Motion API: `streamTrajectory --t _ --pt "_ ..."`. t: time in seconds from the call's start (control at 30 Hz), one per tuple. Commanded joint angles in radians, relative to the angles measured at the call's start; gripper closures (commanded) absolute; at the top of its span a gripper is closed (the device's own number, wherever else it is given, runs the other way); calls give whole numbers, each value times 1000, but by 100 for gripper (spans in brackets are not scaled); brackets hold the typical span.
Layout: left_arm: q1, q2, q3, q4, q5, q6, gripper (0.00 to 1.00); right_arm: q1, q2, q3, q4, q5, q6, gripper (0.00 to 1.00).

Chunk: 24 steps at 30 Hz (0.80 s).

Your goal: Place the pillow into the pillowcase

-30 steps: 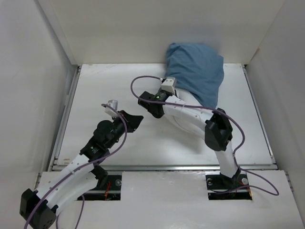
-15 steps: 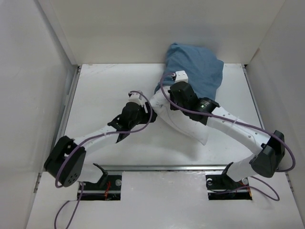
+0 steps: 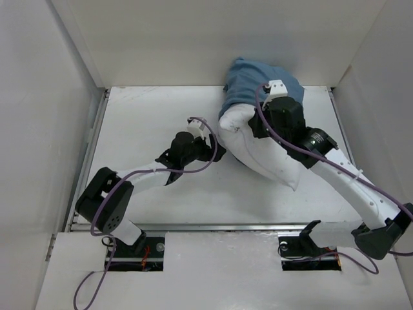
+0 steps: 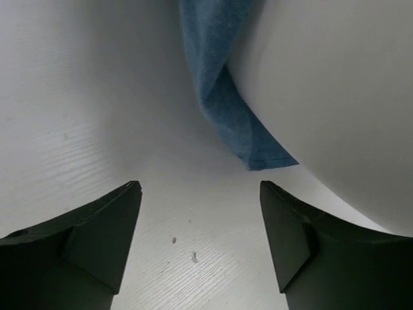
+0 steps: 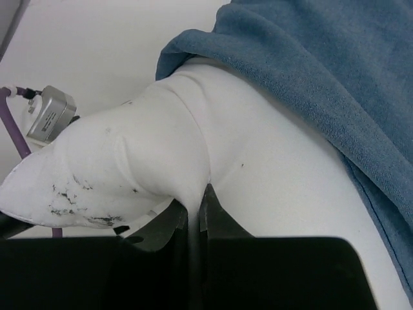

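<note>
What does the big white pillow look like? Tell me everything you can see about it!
The pillow is white, plump and smooth, like soft cloth. It lies slantwise on the white table. The blue pillowcase covers its far part, and the near part sticks out bare. One bare corner has dark smudges. The right gripper pinches a fold of its fabric and bunches it up. The left gripper stands open close beside it, not touching.

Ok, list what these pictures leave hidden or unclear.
Top view: the pillowcase mouth, partly covered by the right arm.
Left wrist view: the pillow, cut off by the frame's top and right edges.
Right wrist view: how much pillow fabric the right gripper pinches, hidden between its fingers.
</note>
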Motion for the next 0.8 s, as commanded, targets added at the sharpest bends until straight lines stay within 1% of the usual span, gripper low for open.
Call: streamTrajectory --t 0.0,0.1,0.2,0.23,0.27,0.33,0.37,0.53,0.63,0.7,0.73,0.77 --pt "-19 -49 -50 215 125 27 24 -19 -61 90 55 -5 0 100" --pt "-54 -49 -84 343 154 27 3 -19 -72 108 36 -14 9 100" --pt "-73 20 -41 357 145 27 3 -19 -81 134 36 -44 9 100" --pt "-73 61 -23 330 124 27 8 -19 -90 134 36 -60 19 100" --pt "-73 80 11 330 70 9 10 -19 -99 148 27 -60 19 100" --pt "-73 115 20 330 54 -20 15 -19 -110 157 27 -87 19 100" --pt "-62 115 29 357 25 -29 17 -19 -124 157 27 -88 19 100" --pt "-53 140 88 317 -54 -8 19 -28 -158 175 16 -98 28 100" --pt "-53 161 114 307 -64 -8 19 -28 -168 186 7 -98 28 100" --pt "-53 172 125 337 -64 -18 24 -28 -168 186 7 -108 28 100" --pt "-53 172 134 353 -24 -28 27 -28 -168 186 7 -117 28 100" --pt "-53 183 144 383 2 -38 34 -28 -168 186 -2 -117 37 100"
